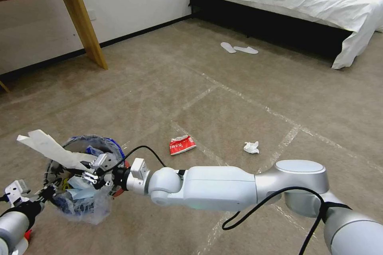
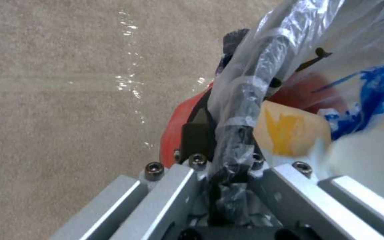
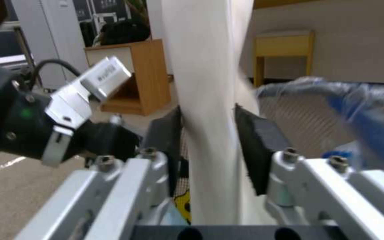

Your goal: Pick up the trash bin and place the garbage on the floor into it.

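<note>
Two pieces of garbage lie on the floor [image 1: 223, 87] in your head view, a red wrapper [image 1: 182, 144] and a white tissue wad [image 1: 251, 147], while your left gripper [image 1: 47, 192] holds the trash bin [image 1: 79, 175] low at your left and your right gripper [image 1: 92, 170] hangs over its mouth with a white paper strip [image 1: 48, 147]. Left wrist view: the gripper is clenched on the bin's bagged rim [image 2: 245, 100]. Right wrist view: pads [image 3: 256, 146] open around the strip [image 3: 205, 100]. The drop-in step is in hand; the release is already under way.
</note>
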Tool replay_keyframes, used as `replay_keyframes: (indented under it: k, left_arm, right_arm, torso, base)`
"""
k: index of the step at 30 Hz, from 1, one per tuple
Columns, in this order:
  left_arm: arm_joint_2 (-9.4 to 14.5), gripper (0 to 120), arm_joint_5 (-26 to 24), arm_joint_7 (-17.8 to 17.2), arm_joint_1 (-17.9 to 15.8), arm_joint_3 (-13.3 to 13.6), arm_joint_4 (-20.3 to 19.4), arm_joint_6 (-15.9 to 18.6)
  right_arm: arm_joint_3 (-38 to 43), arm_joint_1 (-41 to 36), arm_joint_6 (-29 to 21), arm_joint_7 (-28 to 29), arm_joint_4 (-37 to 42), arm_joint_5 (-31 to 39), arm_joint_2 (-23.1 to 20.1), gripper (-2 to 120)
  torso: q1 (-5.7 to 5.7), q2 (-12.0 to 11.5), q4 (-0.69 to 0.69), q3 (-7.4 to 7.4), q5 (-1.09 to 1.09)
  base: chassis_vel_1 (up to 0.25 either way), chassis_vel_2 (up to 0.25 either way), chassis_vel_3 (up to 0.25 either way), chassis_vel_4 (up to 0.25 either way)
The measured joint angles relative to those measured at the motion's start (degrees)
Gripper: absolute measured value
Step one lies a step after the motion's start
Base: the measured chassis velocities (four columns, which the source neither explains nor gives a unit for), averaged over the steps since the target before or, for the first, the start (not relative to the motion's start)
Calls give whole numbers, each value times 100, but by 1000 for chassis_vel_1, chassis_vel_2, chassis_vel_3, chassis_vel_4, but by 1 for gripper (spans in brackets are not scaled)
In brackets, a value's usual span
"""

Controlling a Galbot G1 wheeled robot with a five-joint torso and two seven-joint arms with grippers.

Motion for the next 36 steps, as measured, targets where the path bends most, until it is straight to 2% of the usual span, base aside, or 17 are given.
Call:
replay_keyframes:
  k: [2,3,5,7,8,9,12,16,17,24,27,28,30,31,34,35,36]
  left_arm:
    - [-1,0,7,-3,-18,15,22,0]
    - [-1,0,7,-3,-18,15,22,0]
    - [-8,0,9,-5,-21,17,22,-2]
    - [-9,0,9,-5,-21,16,22,-2]
    - [-14,0,9,-5,-9,8,16,-3]
    - [-14,0,9,-5,-9,8,16,-3]
    - [-30,0,9,-5,27,-9,-3,-5]
    - [-42,0,9,-5,38,-12,-13,-6]
    - [-49,0,10,-4,41,-14,-24,-7]
    - [-9,0,10,-2,14,-57,13,-13]
    - [16,0,-2,-2,-6,-76,39,-14]
    - [16,0,-2,-2,-6,-76,39,-14]
    - [22,0,-17,-4,-42,-92,48,-14]
    - [22,0,-17,-4,-42,-92,48,-14]
    - [17,0,-46,-13,-102,-129,46,-16]
    - [17,0,-46,-13,-102,-129,46,-16]
    - [13,0,-54,-15,-108,-140,35,-16]
  right_arm:
    - [23,13,-11,4,71,11,-36,48]
    - [23,13,-11,4,71,11,-36,48]
    - [29,19,-12,6,106,14,-40,58]
    - [29,21,-12,6,116,14,-40,62]
    - [36,23,-12,7,134,15,-38,70]
    - [36,23,-12,7,134,15,-38,70]
    - [101,42,-36,13,177,17,-34,85]
    - [162,56,-51,21,207,21,-35,93]
    - [238,73,-62,36,252,31,-49,99]
    - [789,117,-75,64,605,43,-265,100]
    - [1566,54,-148,136,1008,198,-572,100]
    - [1566,54,-148,136,1008,198,-572,100]
    - [2283,-85,-241,221,1298,314,-868,100]
    - [2283,-85,-241,221,1298,314,-868,100]
    - [3424,-392,-293,344,1639,336,-1486,100]
    - [3424,-392,-293,344,1639,336,-1486,100]
    - [3850,-551,-287,385,1771,313,-1813,100]
  torso:
    - [0,0,0,0,0]
    - [0,0,0,0,0]
    - [0,0,0,0,0]
    - [0,0,0,0,0]
    - [0,0,0,0,0]
    - [0,0,0,0,0]
    - [0,0,0,0,0]
    - [0,0,0,0,0]
    - [0,0,1,0,0]
    - [0,0,1,0,0]
    - [0,1,1,-1,0]
    - [0,1,1,-1,0]
    - [0,0,1,0,0]
    - [0,0,1,0,0]
    - [0,0,1,0,2]
    - [0,0,1,0,2]
    - [0,0,0,0,2]
  base:
    - [0,0,0,0]
    - [0,0,0,0]
    - [0,0,0,0]
    - [0,0,0,0]
    - [0,0,0,0]
    - [0,0,0,0]
    - [0,0,0,0]
    - [0,0,0,0]
    - [0,0,0,0]
    - [0,0,0,0]
    - [0,0,0,0]
    - [0,0,0,0]
    - [0,0,0,0]
    - [0,0,0,0]
    - [0,0,0,0]
    - [0,0,0,0]
    - [0,0,0,0]
